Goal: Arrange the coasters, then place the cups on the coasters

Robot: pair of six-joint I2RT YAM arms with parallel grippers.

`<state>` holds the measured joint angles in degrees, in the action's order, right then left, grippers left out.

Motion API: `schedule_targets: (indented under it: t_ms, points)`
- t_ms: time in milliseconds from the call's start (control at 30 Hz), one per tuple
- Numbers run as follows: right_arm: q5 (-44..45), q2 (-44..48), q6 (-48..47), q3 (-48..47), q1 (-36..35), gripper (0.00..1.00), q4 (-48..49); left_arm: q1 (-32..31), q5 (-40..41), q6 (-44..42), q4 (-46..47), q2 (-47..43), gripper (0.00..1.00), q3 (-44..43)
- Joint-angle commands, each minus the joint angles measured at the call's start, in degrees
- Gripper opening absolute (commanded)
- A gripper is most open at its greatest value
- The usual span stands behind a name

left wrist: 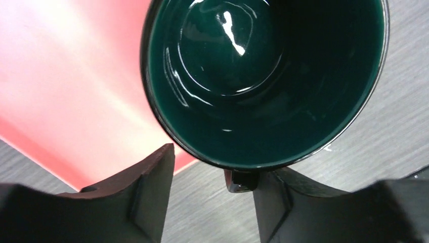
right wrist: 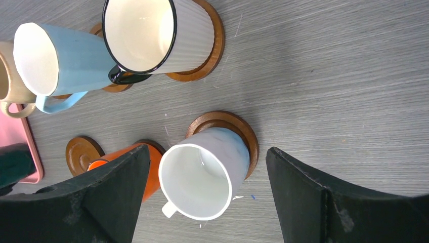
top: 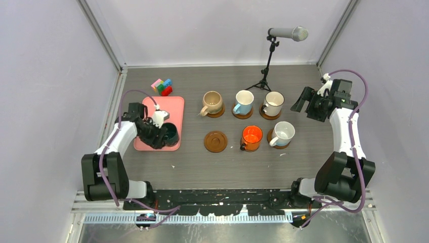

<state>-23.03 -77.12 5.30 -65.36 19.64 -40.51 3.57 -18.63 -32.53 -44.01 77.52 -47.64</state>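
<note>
Dark green mug, glossy, on pink tray; left fingers straddle handle, unclamped; right fingers spread.

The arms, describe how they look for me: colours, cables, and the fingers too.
Both the left arm and the right arm have white tubular links between bulky black joints and black bases. A purple cable loops loosely along each one. The fingers are matte black, thick and wedge-shaped, with a slightly rough surface. No markings show.
</note>
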Motion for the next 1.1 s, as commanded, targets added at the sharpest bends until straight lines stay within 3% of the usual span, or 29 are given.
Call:
schedule_targets:
  t_ms: [0,200,533,833,967,1067]
  points:
    - [-0.97,-0.30,-0.51,-0.82,0.19,0.89,1.05,1.11,-1.56,1.47,8.10,-0.06,0.54,-0.65]
    - [-0.66,-0.40,-0.48,-0.73,0.14,0.89,1.05,1.18,-4.63,-0.57,8.30,0.97,0.44,-0.76]
    - [-0.52,-0.30,-0.70,-0.64,0.15,0.88,0.91,1.24,-5.15,0.34,9.65,-0.10,0.00,-0.99]
    - [-0.97,-0.50,-0.51,-0.72,0.15,0.88,0.96,0.93,-10.29,10.14,8.14,-9.00,0.00,-5.23]
    - [-0.97,-0.06,-0.35,-0.46,0.16,0.88,0.96,-2.86,-10.23,14.14,7.48,-10.67,0.00,-6.85]
    - [-0.84,0.36,-0.09,-0.53,0.19,0.89,0.96,-9.72,-8.38,17.41,7.10,-11.52,0.00,-8.16]
